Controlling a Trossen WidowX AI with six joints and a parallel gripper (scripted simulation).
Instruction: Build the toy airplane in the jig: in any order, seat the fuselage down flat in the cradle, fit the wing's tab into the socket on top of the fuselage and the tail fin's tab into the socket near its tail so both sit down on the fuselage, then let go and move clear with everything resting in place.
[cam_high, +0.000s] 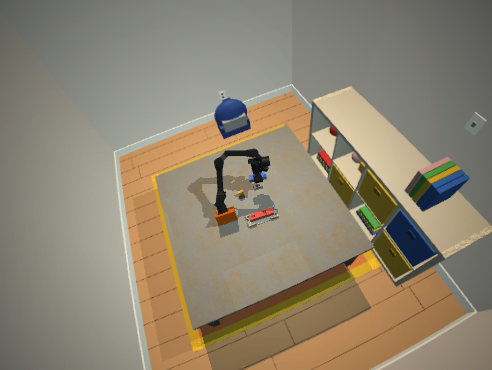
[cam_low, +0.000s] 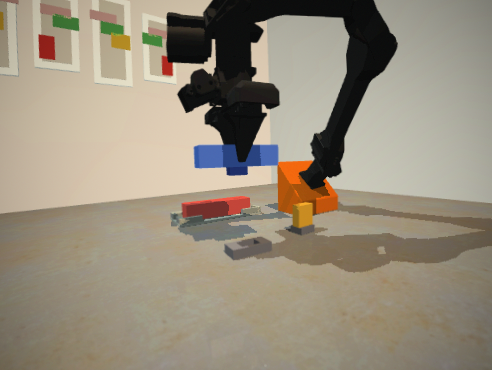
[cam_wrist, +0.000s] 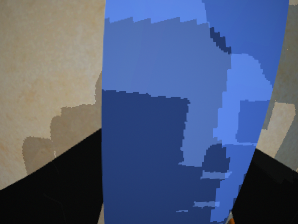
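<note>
My gripper (cam_low: 242, 156) (cam_high: 257, 178) is shut on the blue wing (cam_low: 212, 155) (cam_wrist: 180, 96) (cam_high: 252, 178) and holds it level, well above the table. The wing's darker tab (cam_low: 236, 171) points down. The red fuselage (cam_low: 215, 206) (cam_high: 261, 215) lies flat in the grey cradle jig (cam_low: 175, 218) (cam_high: 251, 223), behind and below the wing. The yellow tail fin (cam_low: 302, 214) (cam_high: 240, 192) stands upright on a small grey stand (cam_low: 300, 230) to the right. An empty grey stand (cam_low: 247, 247) lies on the table below the wing.
The arm's orange base (cam_low: 305, 192) (cam_high: 226, 216) stands right of the jig. A shelf unit (cam_high: 380, 185) with bins stands off the table to the right. A blue object (cam_high: 231, 118) sits on the floor behind the table.
</note>
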